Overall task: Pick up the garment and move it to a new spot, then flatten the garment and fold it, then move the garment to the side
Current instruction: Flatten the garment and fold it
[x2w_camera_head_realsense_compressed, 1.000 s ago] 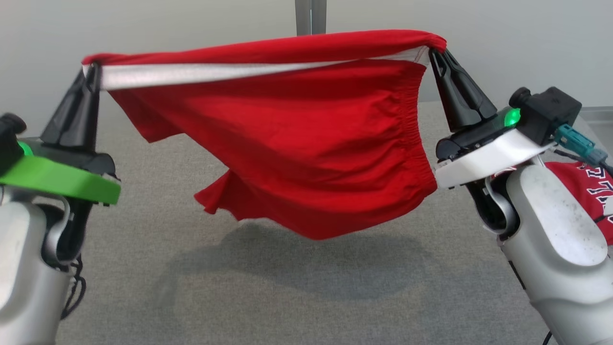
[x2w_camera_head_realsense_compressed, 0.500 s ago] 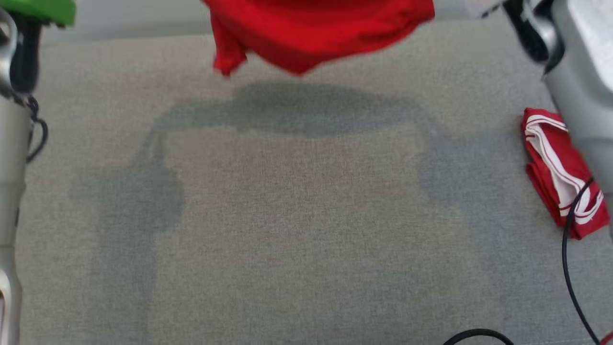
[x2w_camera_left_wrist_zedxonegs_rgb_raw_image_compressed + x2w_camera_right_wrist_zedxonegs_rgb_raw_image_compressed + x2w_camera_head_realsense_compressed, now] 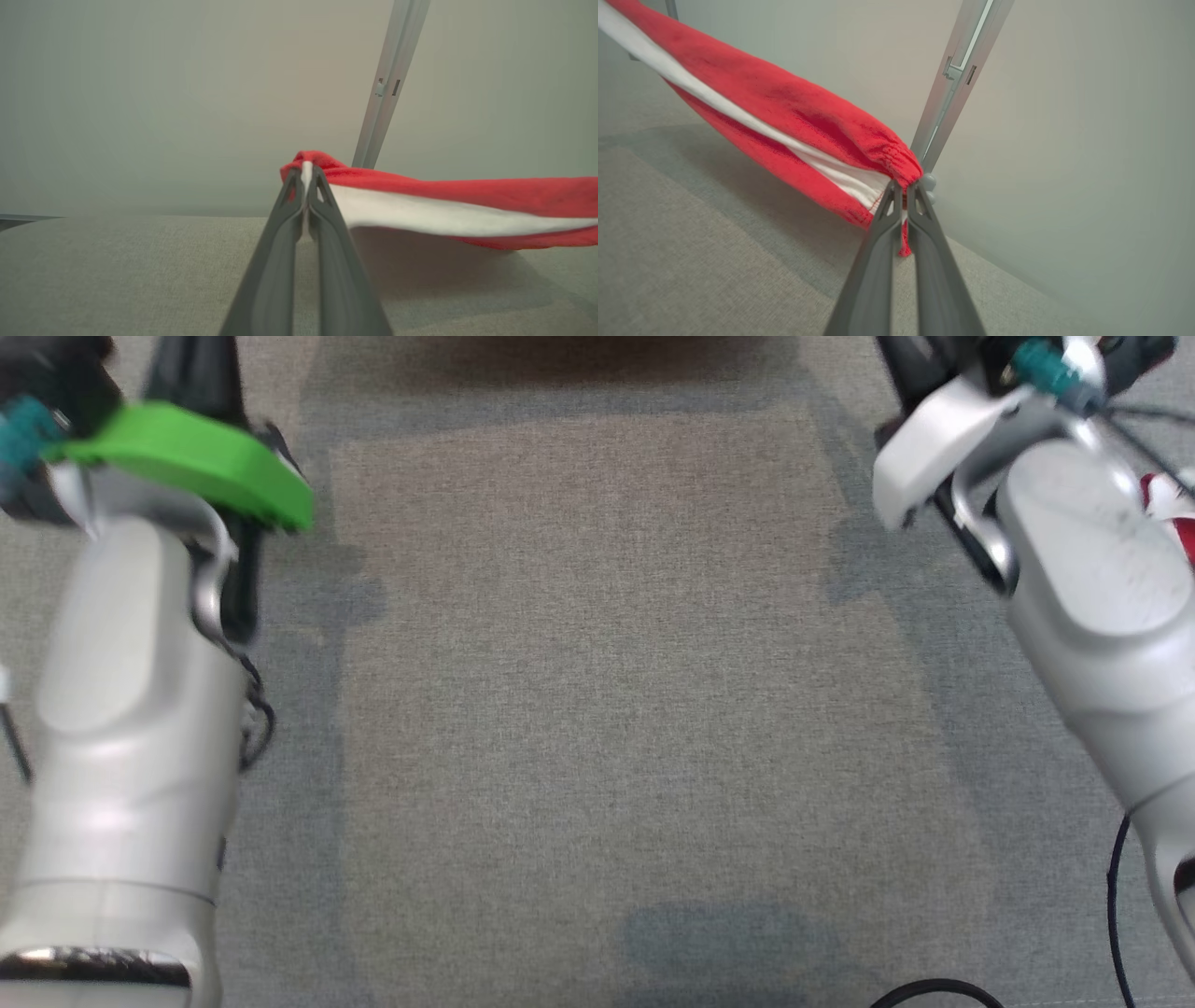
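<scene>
I'm looking down on a table (image 3: 597, 663) covered in grey woven fabric, flat and smooth right across the head view. At its far right a red-and-white cloth (image 3: 1178, 513) lies on the covering. Only a scrap of it is in view, so I can't make out its shape. At the near right a black cable (image 3: 934, 987) curves over the surface, and I can't tell whether it rests there. Soft shadows mark the fabric: a wide dark band along the far side, strips down the left and right, and a small patch by the near edge. From both wrist views the grey covering runs back to a pale wall.
</scene>
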